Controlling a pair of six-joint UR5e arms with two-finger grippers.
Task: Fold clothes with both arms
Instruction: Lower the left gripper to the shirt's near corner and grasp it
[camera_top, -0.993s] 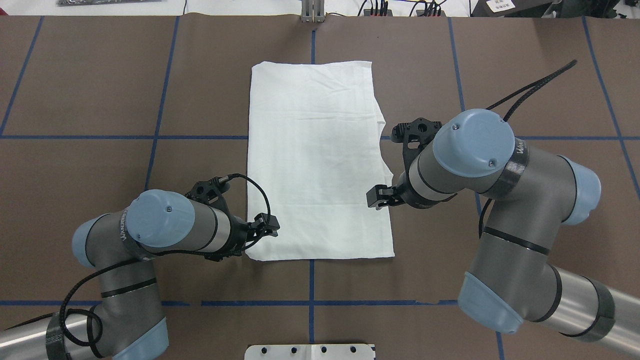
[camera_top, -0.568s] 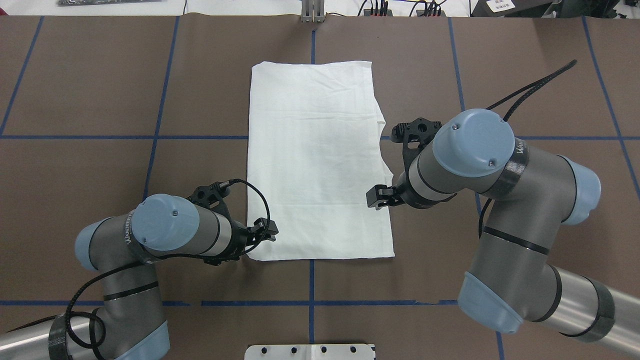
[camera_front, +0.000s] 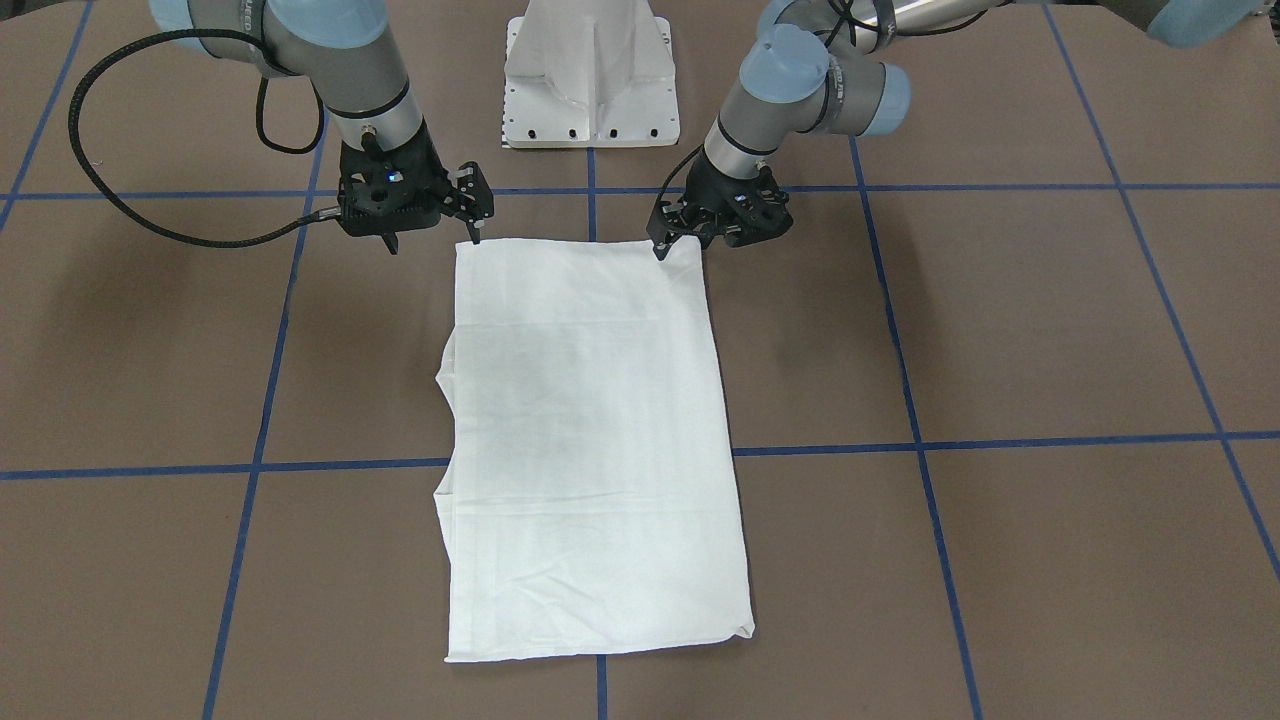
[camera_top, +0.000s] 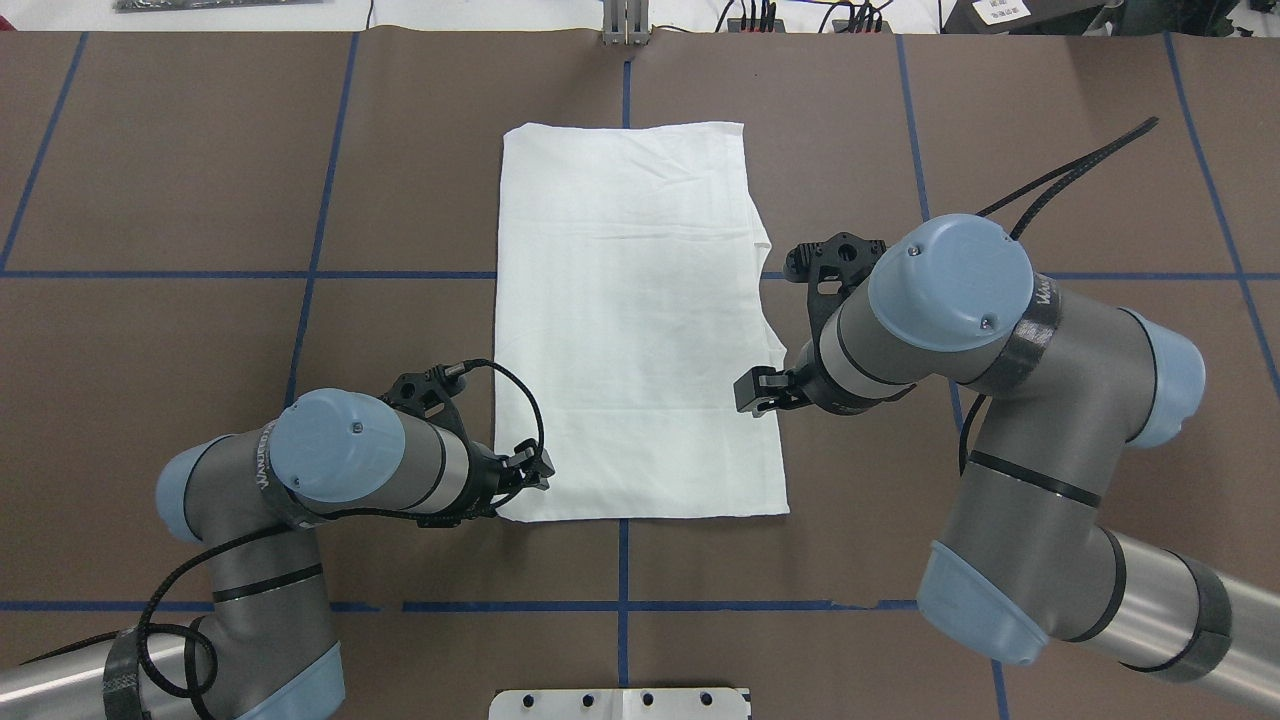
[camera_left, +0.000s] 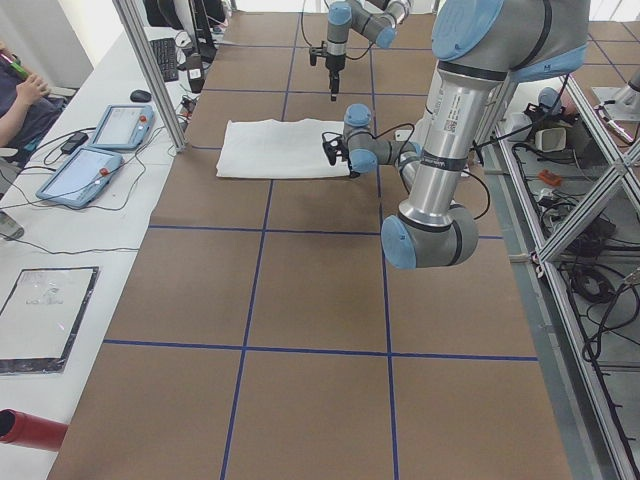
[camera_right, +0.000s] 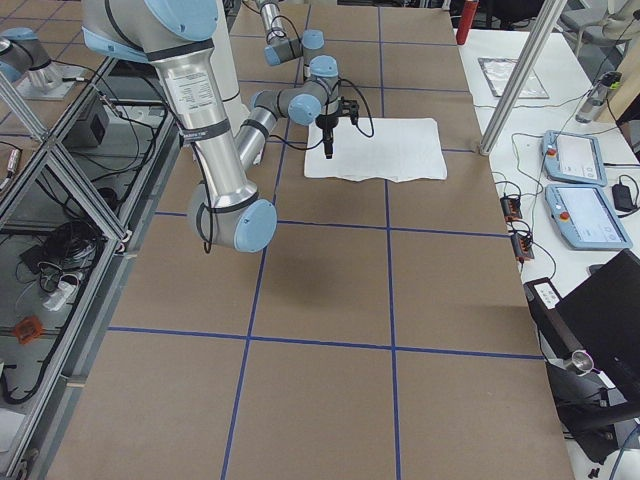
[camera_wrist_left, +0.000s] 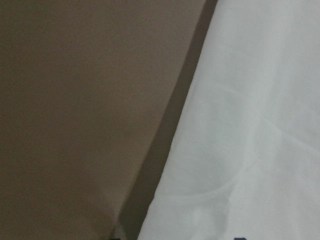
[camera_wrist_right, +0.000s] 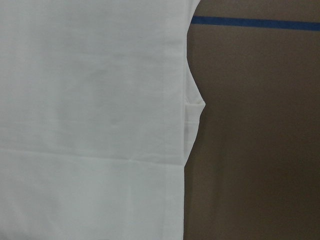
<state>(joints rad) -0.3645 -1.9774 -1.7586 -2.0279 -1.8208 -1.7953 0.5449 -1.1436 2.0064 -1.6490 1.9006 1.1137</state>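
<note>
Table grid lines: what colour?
Blue grid lines on the brown table; clearest in overhead exterior.

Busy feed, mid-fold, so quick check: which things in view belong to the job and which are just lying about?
Job: white shirt, left gripper, right gripper.
Lying about: white pedestal base, two tablets, red cylinder.

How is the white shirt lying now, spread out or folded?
Folded. The shirt lies flat as a narrow rectangle, no sleeves sticking out; layered edges show along one long side.
</note>
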